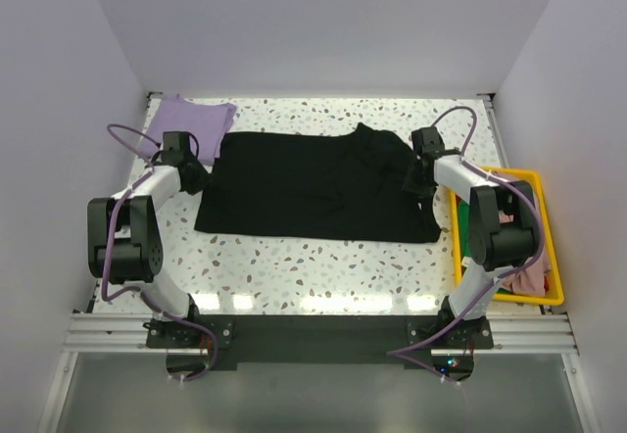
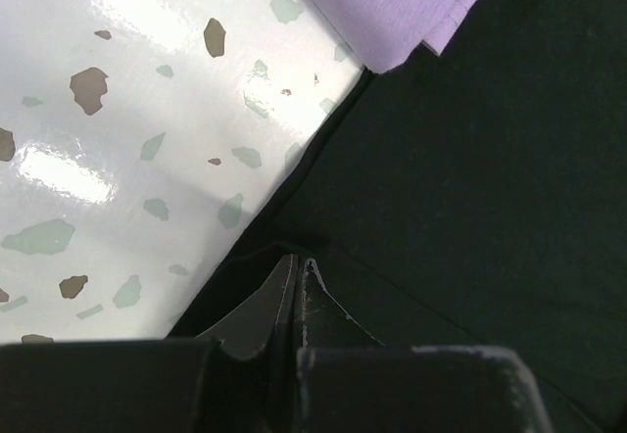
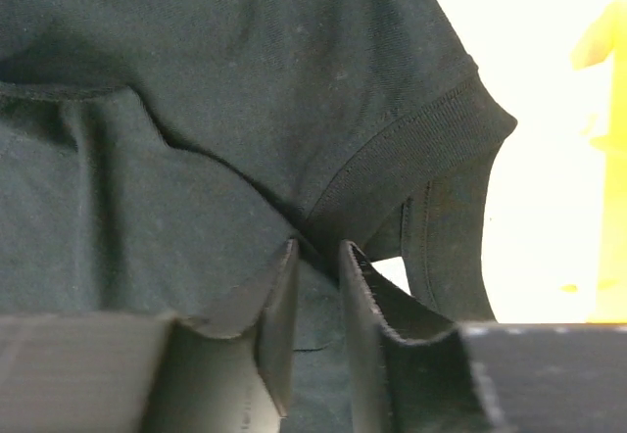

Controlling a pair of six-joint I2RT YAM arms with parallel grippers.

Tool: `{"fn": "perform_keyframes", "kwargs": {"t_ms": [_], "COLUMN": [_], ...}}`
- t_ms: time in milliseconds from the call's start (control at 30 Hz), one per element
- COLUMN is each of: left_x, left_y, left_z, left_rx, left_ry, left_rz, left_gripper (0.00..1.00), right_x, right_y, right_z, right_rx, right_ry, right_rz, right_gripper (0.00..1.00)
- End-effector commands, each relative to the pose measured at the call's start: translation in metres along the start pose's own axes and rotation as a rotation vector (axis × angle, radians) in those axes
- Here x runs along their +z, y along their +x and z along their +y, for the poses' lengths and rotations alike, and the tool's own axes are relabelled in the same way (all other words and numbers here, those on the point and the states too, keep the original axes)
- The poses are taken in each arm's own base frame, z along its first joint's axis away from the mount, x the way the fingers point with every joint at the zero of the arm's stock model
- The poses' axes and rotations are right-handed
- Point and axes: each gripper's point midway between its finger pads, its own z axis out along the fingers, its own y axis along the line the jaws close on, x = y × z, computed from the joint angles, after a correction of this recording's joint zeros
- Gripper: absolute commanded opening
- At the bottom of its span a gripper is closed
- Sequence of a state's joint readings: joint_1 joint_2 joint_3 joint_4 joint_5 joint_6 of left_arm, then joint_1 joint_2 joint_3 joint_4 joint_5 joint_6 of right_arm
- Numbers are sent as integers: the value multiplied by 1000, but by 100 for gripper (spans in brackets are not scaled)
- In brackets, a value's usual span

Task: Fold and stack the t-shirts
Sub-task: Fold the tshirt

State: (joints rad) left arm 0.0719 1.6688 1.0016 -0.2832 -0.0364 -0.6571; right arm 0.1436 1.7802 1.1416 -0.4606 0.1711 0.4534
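Your left gripper (image 2: 297,262) is closest to its wrist camera. Its two dark fingers are pressed together with no gap, and they pinch the left edge of the black soft cloth t-shirt (image 2: 470,178), which rises in a small ridge to the tips. Just beside this edge you see the bare white speckled surface (image 2: 147,110). Past the gripper, the corner of the pale lavender-purple cloth t-shirt (image 2: 392,2) lies flat, and it touches or slightly overlaps the black one.

Your right gripper (image 3: 318,245) has its fingers a little apart, with a narrow gap between them. Black cloth shows in this gap, but you cannot tell whether the fingers really press on it. The tips sit just below a ribbed band (image 3: 411,144) of the same black t-shirt, where the cloth is bunched and folded over.

From the top camera, the black t-shirt is spread wide across the middle of the surface between both arms. It is smooth on the left and rumpled at the far right corner. The lavender one lies at the far left corner.

At the right edge stands a yellow plastic bin (image 1: 551,242), partly hidden by the right arm. Inside it you see dusty pink cloth (image 1: 529,278) at the near end and some green cloth (image 1: 460,229) along its left side.
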Motion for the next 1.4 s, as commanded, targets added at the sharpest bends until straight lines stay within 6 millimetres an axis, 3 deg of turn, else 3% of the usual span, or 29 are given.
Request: {"fn": "perform_keyframes", "kwargs": {"t_ms": [0,233,667,1367], "left_x": [-10,-12,-19,-31], "left_y": [-15,-16,-18,-25], "left_z": [-8,-9,-9,-2], "left_rx": [21,20,25,35], "left_ry": [44,48,50,31], "left_rz": [-54,-59,-73,-101], "left_gripper": [0,0,0,0], "right_x": [-1,-14,-59,-85], "right_y": [4,-1,-16,12], "right_z": [-2,-4,-22,-52], "right_rx": [-2,1,16,28], "right_ry": [11,12,49,108], "right_rz": [12,-10,-113,-134], "right_gripper": [26,0,0,0]}}
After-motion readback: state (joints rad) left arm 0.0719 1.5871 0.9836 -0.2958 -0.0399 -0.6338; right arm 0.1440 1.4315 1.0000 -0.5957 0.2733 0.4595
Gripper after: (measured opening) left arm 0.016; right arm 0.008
